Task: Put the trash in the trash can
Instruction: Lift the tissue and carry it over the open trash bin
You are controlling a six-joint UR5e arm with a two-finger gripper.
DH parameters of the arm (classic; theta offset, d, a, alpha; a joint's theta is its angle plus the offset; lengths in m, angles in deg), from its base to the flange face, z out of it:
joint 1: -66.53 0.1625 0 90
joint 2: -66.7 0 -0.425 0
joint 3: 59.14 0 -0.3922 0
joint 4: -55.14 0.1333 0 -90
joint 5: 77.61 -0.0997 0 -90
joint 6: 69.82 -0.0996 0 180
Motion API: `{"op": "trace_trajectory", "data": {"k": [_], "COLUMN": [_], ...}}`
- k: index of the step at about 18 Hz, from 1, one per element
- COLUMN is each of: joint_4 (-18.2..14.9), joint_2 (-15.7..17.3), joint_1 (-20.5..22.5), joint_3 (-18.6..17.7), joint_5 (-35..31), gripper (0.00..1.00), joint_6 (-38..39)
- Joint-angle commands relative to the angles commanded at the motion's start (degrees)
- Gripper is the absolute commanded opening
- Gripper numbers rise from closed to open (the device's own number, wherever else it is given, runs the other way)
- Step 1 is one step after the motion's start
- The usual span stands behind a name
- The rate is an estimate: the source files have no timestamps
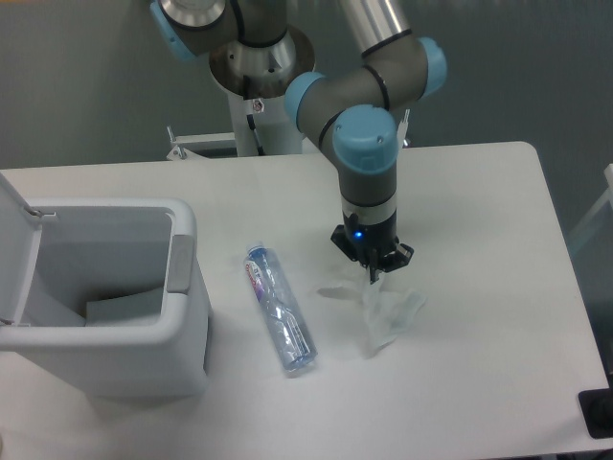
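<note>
The gripper [375,274] is pinched together on the top edge of the wrapper [383,311], which lies on the bench [479,211] just right of the bottle [280,309], well apart from the trash can [115,297]. The wrapper looks very light, soft and slippery, so a hold on a bunched fold seems safest. The bottle seems stiff and may roll, so I would take it across the middle.

Grey arm [369,67] — blue joint caps
</note>
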Motion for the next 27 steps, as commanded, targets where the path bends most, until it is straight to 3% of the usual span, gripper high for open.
{"op": "trace_trajectory", "data": {"k": [5, 7, 8, 11, 16, 22, 25, 27], "joint_4": [-22.1, -27.3, -28.4, -28.8, -28.5, -27.3, -26.8, -23.7], "joint_2": [1.7, 2.6, 3.2, 5.6, 9.8, 13.9, 13.8, 13.7], "joint_1": [4.7, 4.7, 4.7, 4.2, -0.7, -6.1, -9.7, -11.7], "joint_3": [15.0, 19.1, 19.6, 20.1, 20.3, 20.7, 20.7, 20.2], "joint_5": [11.4, 12.6, 13.9, 19.3, 28.3, 32.4, 32.3, 32.1], "gripper": [0.00, 0.00, 0.00, 0.00, 0.00, 0.00, 0.00, 0.00], "joint_6": [0.1, 0.9, 1.1, 1.1, 1.1, 1.1, 0.2, -0.4]}}
